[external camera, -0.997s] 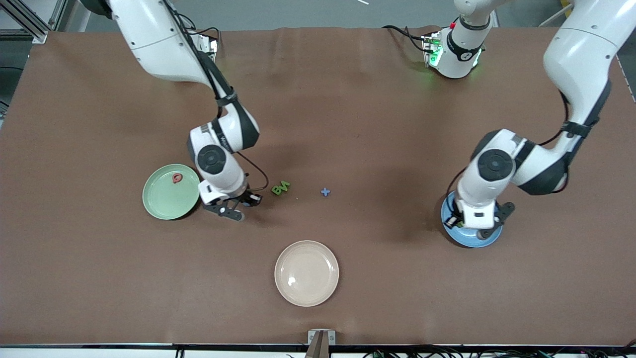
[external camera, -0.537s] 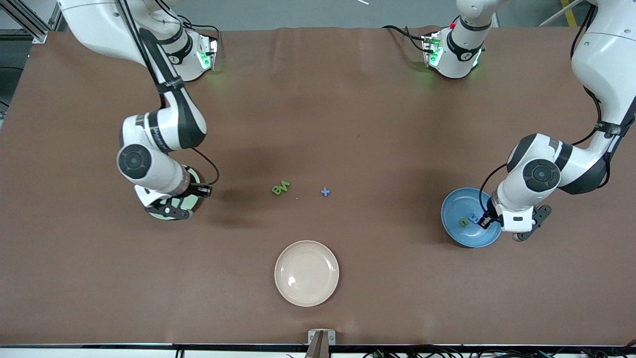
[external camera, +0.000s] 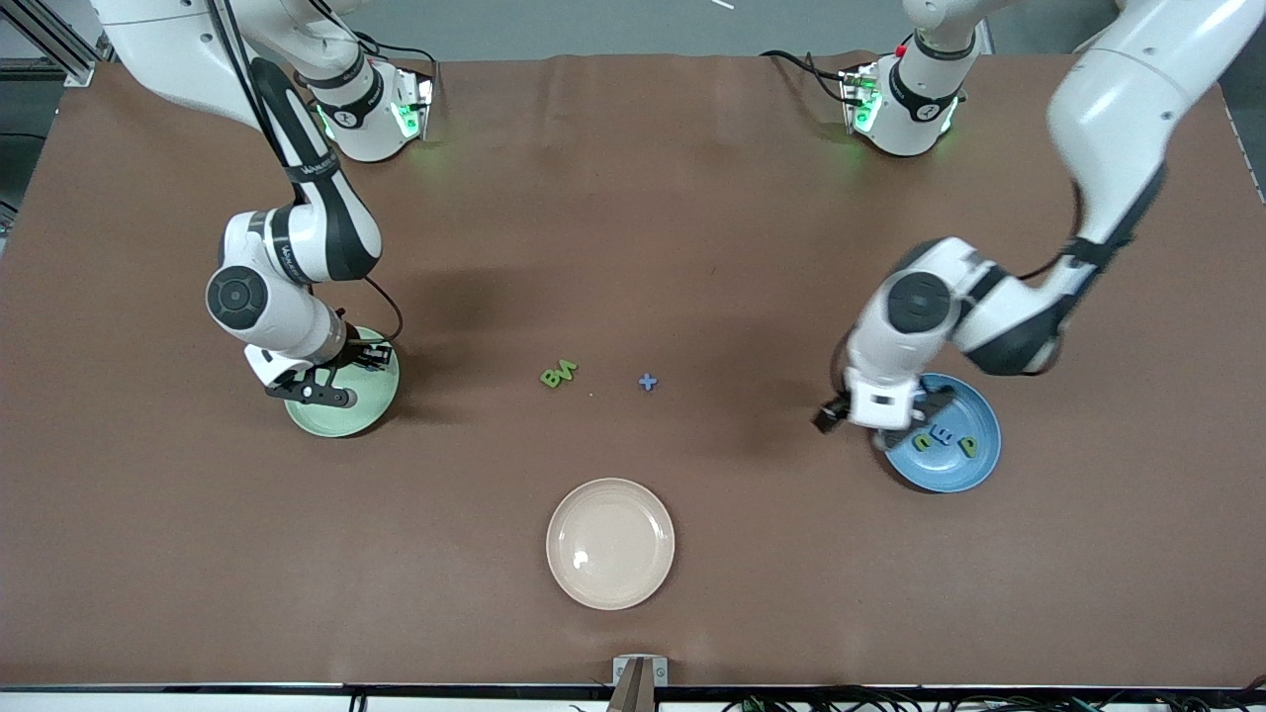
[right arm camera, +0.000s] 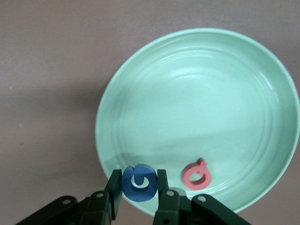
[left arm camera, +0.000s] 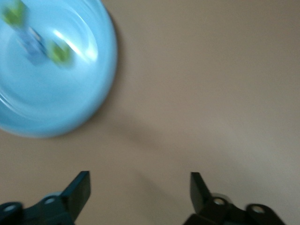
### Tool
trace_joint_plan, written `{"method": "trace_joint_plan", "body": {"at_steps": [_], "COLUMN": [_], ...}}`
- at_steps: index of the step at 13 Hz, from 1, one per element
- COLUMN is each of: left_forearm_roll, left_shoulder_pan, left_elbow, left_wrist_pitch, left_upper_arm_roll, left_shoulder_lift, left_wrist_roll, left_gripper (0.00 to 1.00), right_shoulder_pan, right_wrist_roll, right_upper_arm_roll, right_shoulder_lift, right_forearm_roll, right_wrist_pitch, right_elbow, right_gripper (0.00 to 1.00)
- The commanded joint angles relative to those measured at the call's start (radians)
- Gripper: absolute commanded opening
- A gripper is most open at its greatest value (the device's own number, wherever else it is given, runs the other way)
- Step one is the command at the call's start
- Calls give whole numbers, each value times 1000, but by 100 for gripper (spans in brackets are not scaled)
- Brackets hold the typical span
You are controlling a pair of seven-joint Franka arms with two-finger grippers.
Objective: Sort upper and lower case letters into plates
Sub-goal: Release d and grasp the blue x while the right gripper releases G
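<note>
Step in hand: I carry a blue letter (right arm camera: pixel 138 183) over the pale green plate (external camera: pixel 376 407) and judge that the next action is to set it down there.
Right gripper (right arm camera: pixel 139 190): my fingers are clamped on the blue letter; it hangs over the plate's rim, not over the middle.
Procedure: I would move inward toward the plate's middle, descend close to the surface, then part the fingers so the letter cannot bounce out over the rim.
Clearance: a red letter (right arm camera: pixel 197 172) already lies in the green plate, just beside my payload; I would release apart from it so neither stacks on the other.
Left gripper (left arm camera: pixel 139 192): my jaws stand wide apart and carry nothing, over bare table beside the blue plate (external camera: pixel 974 465).
Blue plate contents: three small letters (external camera: pixel 943 439) lie inside.
Remaining work: green letters (external camera: pixel 558 375) and a small blue cross-shaped piece (external camera: pixel 648 382) lie on the table between the two plates.
Other items: a cream plate (external camera: pixel 610 543) stands nearer the front camera, well apart from both paths.
</note>
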Motion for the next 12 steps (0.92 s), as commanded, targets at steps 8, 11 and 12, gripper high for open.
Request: {"method": "trace_joint_plan", "body": {"at_steps": [8,11,12], "left_forearm_roll": [-227,-259,-259], "left_shoulder_pan": [-659,-737,-742], "left_elbow": [368,378,396], "left_wrist_pitch": [-16,-10,-10], "left_upper_arm_roll": [339,404,404], "left_shoulder_lift": [176,182,191], "left_wrist_roll": [-207,-262,-282], "left_gripper": [70,69,67], "right_shoulder_pan": [-33,-33,-33], "right_wrist_roll": [-27,-28,-28], "right_upper_arm_roll": [18,18,18], "right_shoulder_lift": [41,35,27], "right_forearm_roll": [-2,-2,-2], "right_wrist_pitch": [135,121,110], "right_elbow": [-62,-54,-47], "right_gripper": [12,100,100]}}
